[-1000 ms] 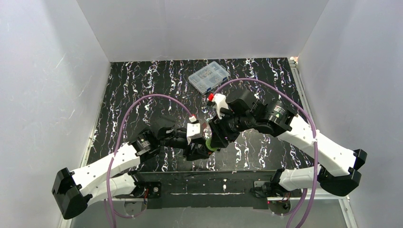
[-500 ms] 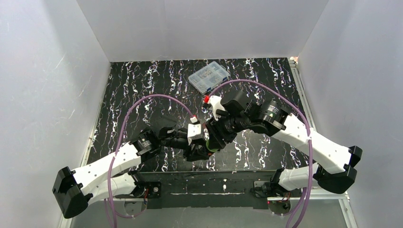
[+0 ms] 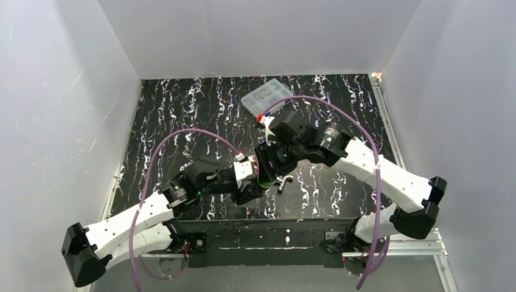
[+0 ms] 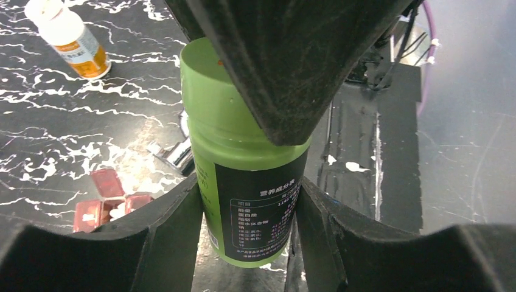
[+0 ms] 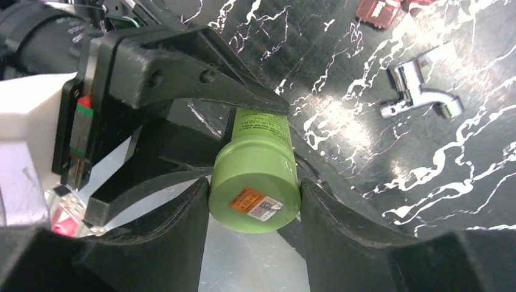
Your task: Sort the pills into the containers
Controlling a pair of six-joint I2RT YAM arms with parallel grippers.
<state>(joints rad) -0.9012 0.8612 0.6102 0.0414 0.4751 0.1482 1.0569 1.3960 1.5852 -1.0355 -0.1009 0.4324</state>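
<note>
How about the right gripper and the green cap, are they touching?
Touching. In the right wrist view, the right gripper clamps the green cap, a finger pressed against each side.

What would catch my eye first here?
Mid-table, one green-capped bottle is held from both ends: the left arm's fingers clamp its dark body, the right arm's fingers grip its cap. An amber bottle with a white cap sits apart on the black marbled table.
</note>
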